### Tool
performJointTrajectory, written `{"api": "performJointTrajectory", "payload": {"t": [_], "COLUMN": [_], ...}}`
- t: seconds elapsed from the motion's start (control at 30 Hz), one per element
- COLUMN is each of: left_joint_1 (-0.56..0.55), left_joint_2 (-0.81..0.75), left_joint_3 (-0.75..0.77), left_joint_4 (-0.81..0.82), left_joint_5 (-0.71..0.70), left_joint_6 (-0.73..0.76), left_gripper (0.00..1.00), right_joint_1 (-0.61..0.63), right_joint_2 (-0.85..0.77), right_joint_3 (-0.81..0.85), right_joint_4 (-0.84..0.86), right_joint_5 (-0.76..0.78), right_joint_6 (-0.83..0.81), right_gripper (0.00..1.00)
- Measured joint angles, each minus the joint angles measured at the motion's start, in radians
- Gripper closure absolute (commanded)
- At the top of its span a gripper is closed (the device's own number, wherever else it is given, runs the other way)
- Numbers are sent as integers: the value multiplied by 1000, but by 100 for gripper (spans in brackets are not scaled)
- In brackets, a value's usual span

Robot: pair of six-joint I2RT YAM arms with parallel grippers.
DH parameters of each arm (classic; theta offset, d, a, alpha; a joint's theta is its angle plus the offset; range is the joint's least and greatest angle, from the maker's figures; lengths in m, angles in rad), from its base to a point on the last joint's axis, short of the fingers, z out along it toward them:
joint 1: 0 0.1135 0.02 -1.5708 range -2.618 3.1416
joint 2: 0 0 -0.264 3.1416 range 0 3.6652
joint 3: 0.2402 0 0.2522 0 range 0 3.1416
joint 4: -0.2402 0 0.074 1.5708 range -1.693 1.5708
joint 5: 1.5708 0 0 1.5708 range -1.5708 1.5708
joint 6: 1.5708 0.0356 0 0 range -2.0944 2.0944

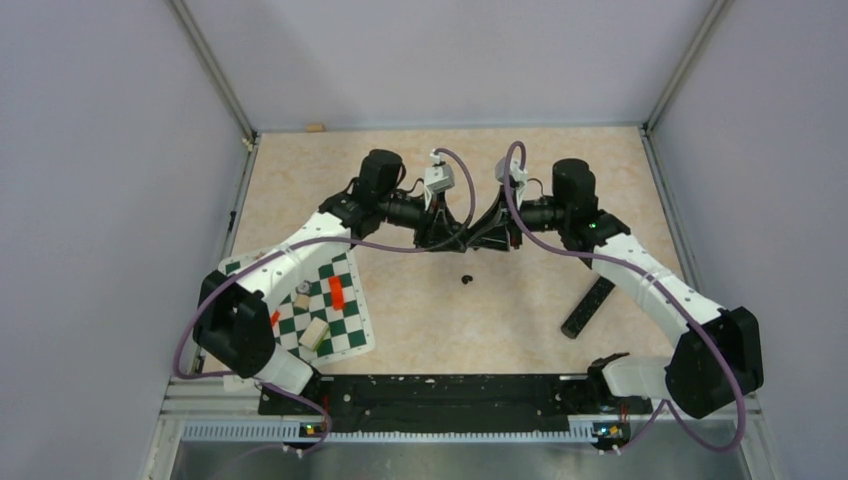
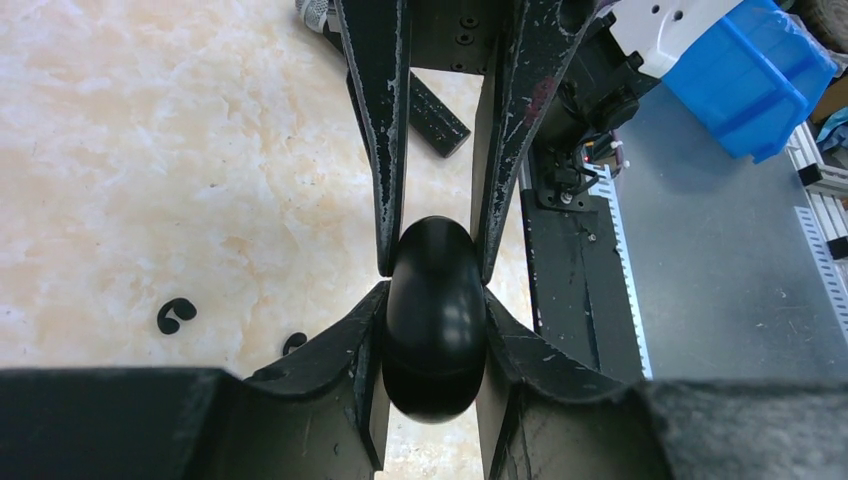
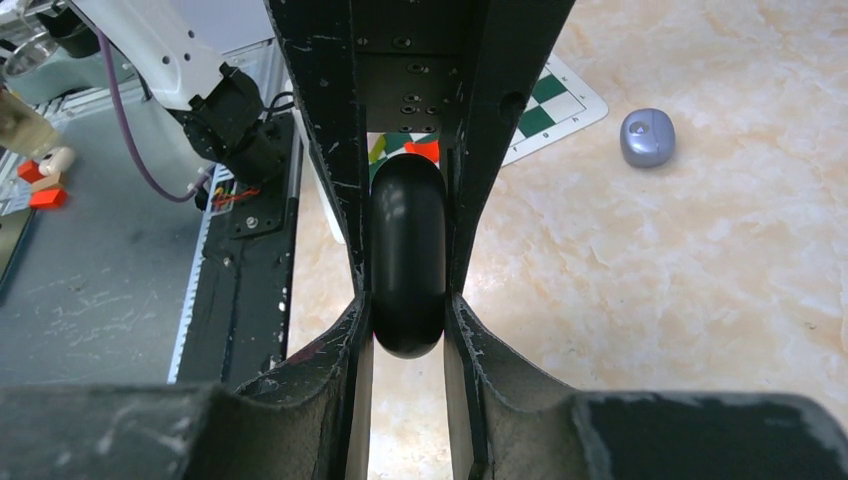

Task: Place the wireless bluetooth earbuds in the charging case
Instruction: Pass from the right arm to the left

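Both arms meet nose to nose mid-table. The left gripper (image 2: 434, 300) is clamped on the charging case, a glossy black egg-shaped pod (image 2: 432, 330). The right gripper (image 3: 407, 310) is clamped on the same pod from the opposite end, so that's four fingers on one smooth, rounded shell. The pod looks lifted off the beige marbled tabletop (image 1: 450, 330), but I can't confirm the gap.

A small bluish-grey pebble-shaped object sits alone on the table in the upper right of the right wrist view. It's well apart from both grippers and nothing touches it. The earbuds, two small black C-shaped bits (image 2: 176, 315), lie at the lower left of the left wrist view.

Also around: a long black cylinder (image 1: 588, 307) at the right of the top view and a green-and-white checkered mat (image 1: 345, 325) at lower left.

Risks as I see them:
- Pod squirts out. The surface is curved and glossy and the finger edges are narrow, so extra squeeze or a pull from one arm pushes it sideways. Then it rolls.
- Arms fight each other — both grip one rigid object, so a small misalignment loads the fingers.
- Wrong object. The pod is the task's case, not the grey one, and the earbuds are still on the table.
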Motion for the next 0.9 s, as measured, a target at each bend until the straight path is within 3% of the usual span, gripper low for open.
{"api": "performJointTrajectory", "payload": {"t": [0.17,0.3,0.83,0.9], "left_joint_1": [5,9,18,18], "left_joint_2": [0,0,0,0], "left_joint_3": [0,0,-2,-2], "left_joint_4": [19,25,56,57], "left_joint_5": [15,27,31,31], "left_joint_6": [-26,-46,-60,-60], "left_gripper": [56,57,95,100], "right_joint_1": [-10,-13,-18,-19], "right_joint_2": [0,0,2,2], "right_joint_3": [-24,-39,-39,-39], "right_joint_4": [69,108,147,148], "right_joint_5": [-16,-22,-29,-29], "right_joint_6": [45,69,112,112], "right_gripper": [100,100,100,96]}}
